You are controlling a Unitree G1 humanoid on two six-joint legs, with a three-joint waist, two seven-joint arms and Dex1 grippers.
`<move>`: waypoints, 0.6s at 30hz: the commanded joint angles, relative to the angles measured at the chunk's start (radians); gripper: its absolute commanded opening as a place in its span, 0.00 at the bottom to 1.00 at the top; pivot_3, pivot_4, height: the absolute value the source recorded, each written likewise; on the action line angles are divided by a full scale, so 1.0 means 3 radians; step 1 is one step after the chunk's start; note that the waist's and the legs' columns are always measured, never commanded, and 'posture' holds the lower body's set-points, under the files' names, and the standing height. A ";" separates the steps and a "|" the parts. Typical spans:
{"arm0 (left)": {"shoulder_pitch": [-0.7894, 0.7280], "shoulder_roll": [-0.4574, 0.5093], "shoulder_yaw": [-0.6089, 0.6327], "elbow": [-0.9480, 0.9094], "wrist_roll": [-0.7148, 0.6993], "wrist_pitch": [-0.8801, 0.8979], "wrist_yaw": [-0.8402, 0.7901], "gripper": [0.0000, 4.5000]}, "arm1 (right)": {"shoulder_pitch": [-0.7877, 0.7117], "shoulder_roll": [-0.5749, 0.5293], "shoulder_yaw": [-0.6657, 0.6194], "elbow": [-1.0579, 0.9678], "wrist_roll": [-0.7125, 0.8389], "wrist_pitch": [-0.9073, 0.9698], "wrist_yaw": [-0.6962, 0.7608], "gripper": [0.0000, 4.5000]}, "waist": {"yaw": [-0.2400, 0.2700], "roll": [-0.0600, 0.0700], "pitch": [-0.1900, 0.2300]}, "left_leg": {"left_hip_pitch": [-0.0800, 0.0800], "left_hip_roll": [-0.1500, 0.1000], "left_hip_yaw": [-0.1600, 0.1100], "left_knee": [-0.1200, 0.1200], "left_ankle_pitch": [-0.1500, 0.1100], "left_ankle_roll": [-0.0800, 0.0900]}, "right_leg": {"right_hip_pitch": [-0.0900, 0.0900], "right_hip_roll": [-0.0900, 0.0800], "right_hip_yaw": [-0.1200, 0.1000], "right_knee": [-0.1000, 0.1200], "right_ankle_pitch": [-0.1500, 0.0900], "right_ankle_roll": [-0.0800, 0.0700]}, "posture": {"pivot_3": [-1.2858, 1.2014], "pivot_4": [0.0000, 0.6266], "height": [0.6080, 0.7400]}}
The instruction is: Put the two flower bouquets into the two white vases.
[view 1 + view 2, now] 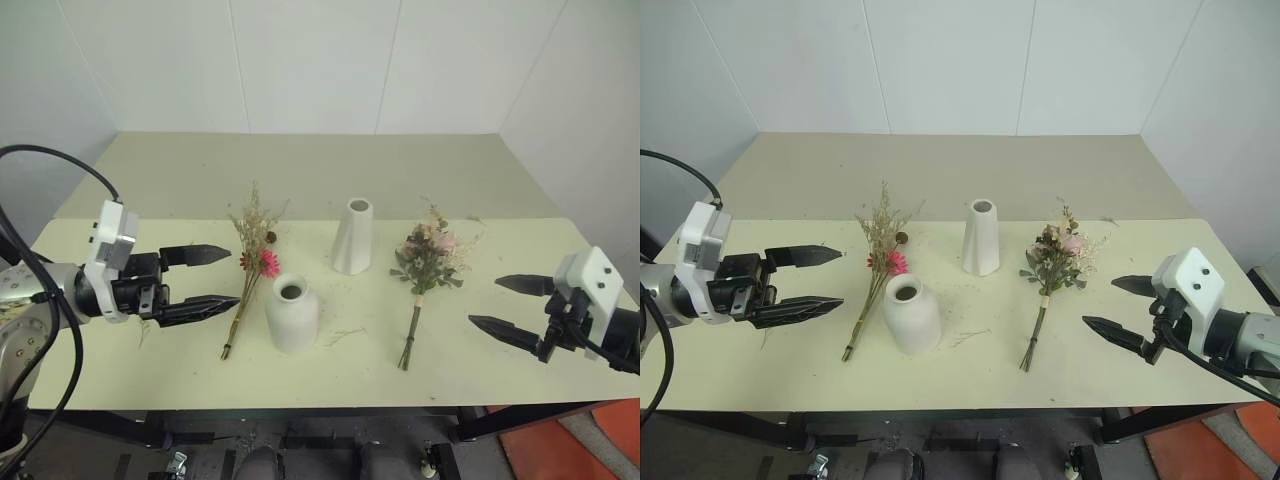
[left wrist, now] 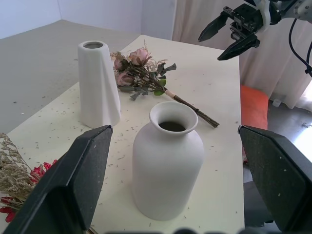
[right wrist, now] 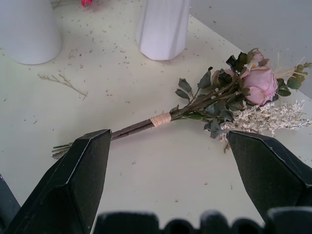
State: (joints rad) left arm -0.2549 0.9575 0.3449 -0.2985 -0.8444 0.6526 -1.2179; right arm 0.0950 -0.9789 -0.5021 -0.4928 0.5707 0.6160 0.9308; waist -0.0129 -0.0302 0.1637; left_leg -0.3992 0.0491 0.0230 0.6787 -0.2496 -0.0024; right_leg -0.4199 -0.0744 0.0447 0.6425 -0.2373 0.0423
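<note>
I see both bouquets (image 1: 428, 262) (image 1: 252, 262) lying on the worktop (image 1: 520, 240) beside the vases (image 1: 353, 236) (image 1: 292, 313); my left gripper (image 1: 212, 277) and right gripper (image 1: 498, 305) hover with fingers wide, empty.

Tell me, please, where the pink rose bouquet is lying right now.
In the head views the pink rose bouquet lies flat on the table's right part, just right of the tall cone vase.

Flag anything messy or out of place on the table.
Dry plant crumbs speckle the table, and a loose sprig lies beside the squat vase. Both vases stand upright and both bouquets lie flat, intact.
</note>
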 commanded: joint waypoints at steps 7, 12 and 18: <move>-0.0102 0.0047 0.0018 0.0015 0.0014 -0.0058 -0.0054 1.00 | -0.0004 -0.0029 -0.0122 -0.0082 0.0006 -0.0014 -0.0015 1.00 | -0.0001 0.0000 0.0000 | 0.0000 0.0000 0.0000 0.0000 0.0000 0.0000 | 0.0000 0.0000 0.0000 0.0000 0.0000 0.0000 | 0.52 0.24 1.00; -0.0096 0.0044 0.0029 0.0008 0.0015 -0.0062 -0.0043 1.00 | -0.0011 -0.0017 -0.0104 -0.0081 0.0001 -0.0020 -0.0026 1.00 | 0.0000 0.0000 0.0000 | 0.0000 0.0000 0.0000 0.0000 0.0000 0.0000 | 0.0000 0.0000 0.0000 0.0000 0.0000 0.0000 | 0.52 0.24 1.00; -0.0084 0.0039 0.0043 -0.0005 0.0016 -0.0069 -0.0033 1.00 | -0.0034 -0.0020 -0.0084 -0.0049 -0.0010 -0.0042 -0.0024 1.00 | 0.0000 0.0000 0.0000 | 0.0000 0.0000 0.0000 0.0000 0.0000 0.0000 | 0.0000 0.0000 0.0000 0.0000 0.0000 0.0000 | 0.52 0.24 1.00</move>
State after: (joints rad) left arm -0.2671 0.9576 0.3413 -0.2896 -0.8421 0.6526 -1.2277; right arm 0.0961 -0.9789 -0.5022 -0.4998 0.5704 0.6160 0.9288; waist -0.0130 -0.0302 0.1637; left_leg -0.3992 0.0491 0.0230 0.6787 -0.2496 -0.0024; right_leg -0.4198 -0.0744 0.0447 0.6425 -0.2373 0.0423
